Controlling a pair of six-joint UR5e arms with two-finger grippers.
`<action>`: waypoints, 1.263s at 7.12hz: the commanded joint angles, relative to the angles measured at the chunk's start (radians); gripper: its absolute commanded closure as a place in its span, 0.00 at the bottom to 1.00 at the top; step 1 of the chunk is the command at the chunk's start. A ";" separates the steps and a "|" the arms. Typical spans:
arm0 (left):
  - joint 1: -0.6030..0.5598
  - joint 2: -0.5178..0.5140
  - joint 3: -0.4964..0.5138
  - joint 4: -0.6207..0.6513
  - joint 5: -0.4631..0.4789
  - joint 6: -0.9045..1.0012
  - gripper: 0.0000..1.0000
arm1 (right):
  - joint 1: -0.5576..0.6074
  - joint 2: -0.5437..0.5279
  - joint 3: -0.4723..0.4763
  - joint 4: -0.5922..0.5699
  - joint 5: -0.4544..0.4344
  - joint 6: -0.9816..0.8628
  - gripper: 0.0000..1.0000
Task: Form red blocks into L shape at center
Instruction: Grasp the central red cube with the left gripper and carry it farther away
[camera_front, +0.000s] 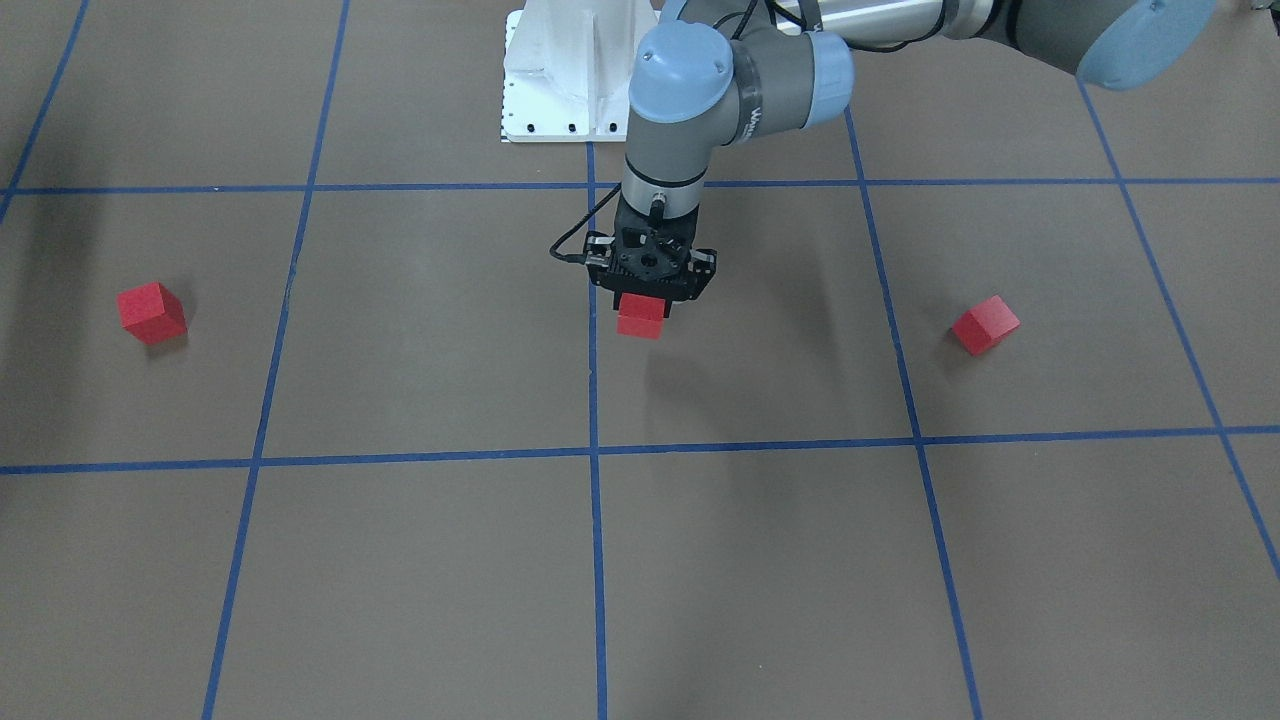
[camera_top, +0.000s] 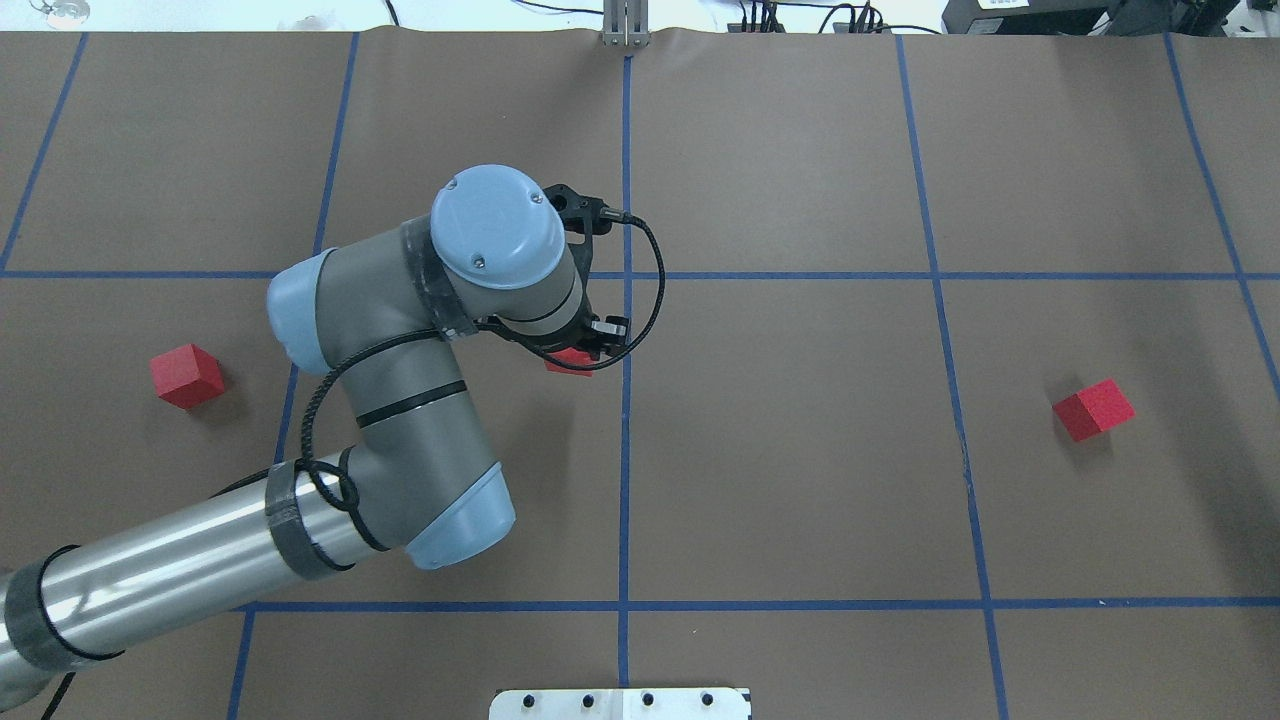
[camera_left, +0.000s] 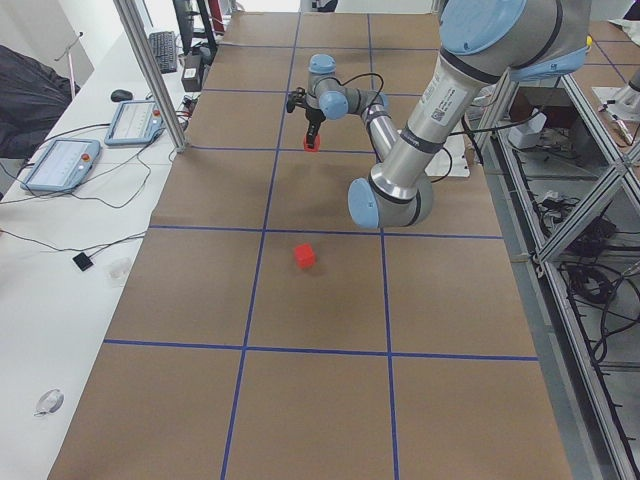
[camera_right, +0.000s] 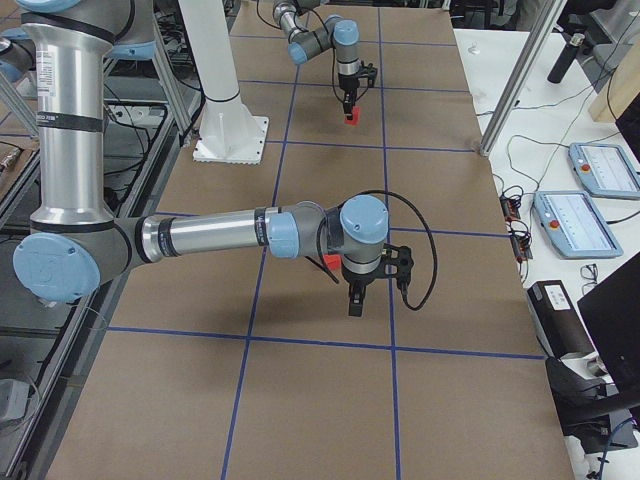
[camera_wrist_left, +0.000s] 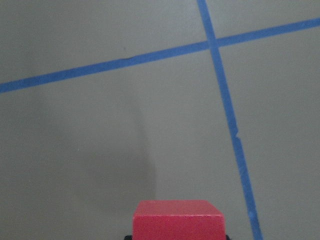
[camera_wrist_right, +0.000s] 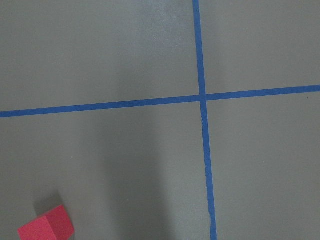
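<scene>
My left gripper (camera_front: 645, 300) is shut on one of the red blocks (camera_front: 641, 318) and holds it a little above the floor. It hangs just left of the middle tape line, short of the center crossing (camera_top: 625, 275). The left wrist view has this block (camera_wrist_left: 177, 219) at its bottom edge. A second red block (camera_top: 187, 375) lies far left and a third (camera_top: 1093, 408) far right, both tilted to the grid. My right gripper (camera_right: 355, 295) shows only in the exterior right view, well above the floor beside a red block (camera_right: 327, 262). I cannot tell whether it is open or shut.
Blue tape (camera_top: 940, 400) divides the brown floor into large squares. The white robot base plate (camera_front: 560, 80) sits at the near edge. Tablets and cables (camera_left: 60, 160) lie on a side bench beyond the floor's far edge.
</scene>
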 joint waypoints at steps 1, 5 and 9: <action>-0.007 -0.108 0.189 -0.075 0.006 -0.030 1.00 | -0.003 0.000 -0.001 0.000 0.000 0.000 0.01; -0.012 -0.144 0.329 -0.195 0.042 -0.043 1.00 | -0.005 0.000 -0.004 0.000 0.000 0.000 0.01; -0.010 -0.171 0.380 -0.195 0.042 -0.039 1.00 | -0.006 0.000 -0.005 0.000 0.000 0.002 0.01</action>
